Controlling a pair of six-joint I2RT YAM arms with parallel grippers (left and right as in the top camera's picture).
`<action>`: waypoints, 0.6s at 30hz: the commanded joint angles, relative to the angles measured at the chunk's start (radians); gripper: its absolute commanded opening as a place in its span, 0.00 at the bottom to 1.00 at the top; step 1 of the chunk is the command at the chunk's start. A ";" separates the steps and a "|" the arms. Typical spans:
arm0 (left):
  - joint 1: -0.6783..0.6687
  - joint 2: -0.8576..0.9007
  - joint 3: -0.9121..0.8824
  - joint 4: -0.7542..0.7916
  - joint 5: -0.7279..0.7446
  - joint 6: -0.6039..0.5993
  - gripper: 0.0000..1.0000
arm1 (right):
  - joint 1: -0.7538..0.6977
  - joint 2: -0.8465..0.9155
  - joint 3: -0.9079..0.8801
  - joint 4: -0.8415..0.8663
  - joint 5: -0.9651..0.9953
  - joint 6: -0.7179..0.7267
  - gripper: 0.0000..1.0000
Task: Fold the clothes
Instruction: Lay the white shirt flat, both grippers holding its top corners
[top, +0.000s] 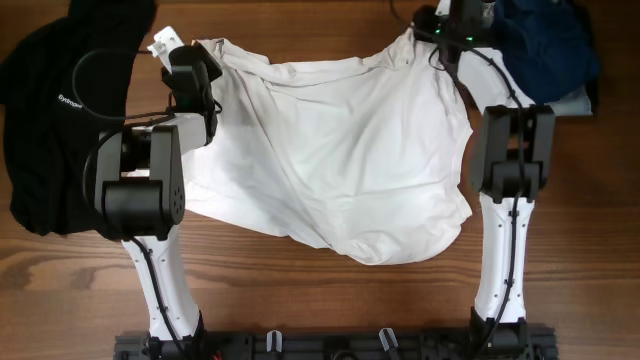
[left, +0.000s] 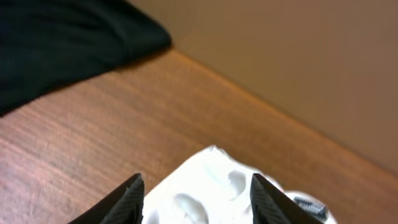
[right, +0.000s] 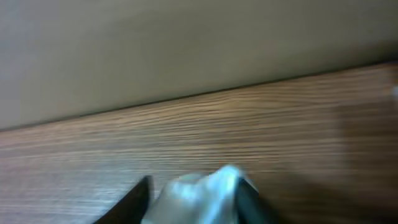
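Note:
A large white T-shirt (top: 340, 150) lies spread across the middle of the table, plain side up with no lettering showing. My left gripper (top: 190, 52) is at its far left corner. In the left wrist view the jaws (left: 200, 199) sit either side of a bunch of the white cloth (left: 208, 177). My right gripper (top: 432, 30) is at the far right corner and is partly open around a bunched fold (right: 199, 186), as the right wrist view (right: 194, 202) shows. A black garment (top: 45, 120) with small white text lies at the far left, and also shows in the left wrist view (left: 56, 43).
A dark blue garment (top: 545, 45) lies in a heap at the back right, next to the right gripper. The table's back edge meets a plain wall (right: 186, 43) close behind both grippers. Bare wooden table (top: 300, 300) lies in front of the shirt.

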 joint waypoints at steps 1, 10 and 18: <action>0.004 0.008 0.014 -0.019 -0.014 0.039 0.57 | -0.032 -0.025 0.008 -0.023 0.008 0.004 0.60; 0.006 -0.228 0.014 -0.417 -0.024 0.060 0.66 | 0.022 -0.229 0.008 -0.344 -0.121 -0.059 0.71; 0.006 -0.286 0.014 -0.822 -0.006 0.044 0.70 | 0.126 -0.208 -0.027 -0.465 0.063 0.011 0.48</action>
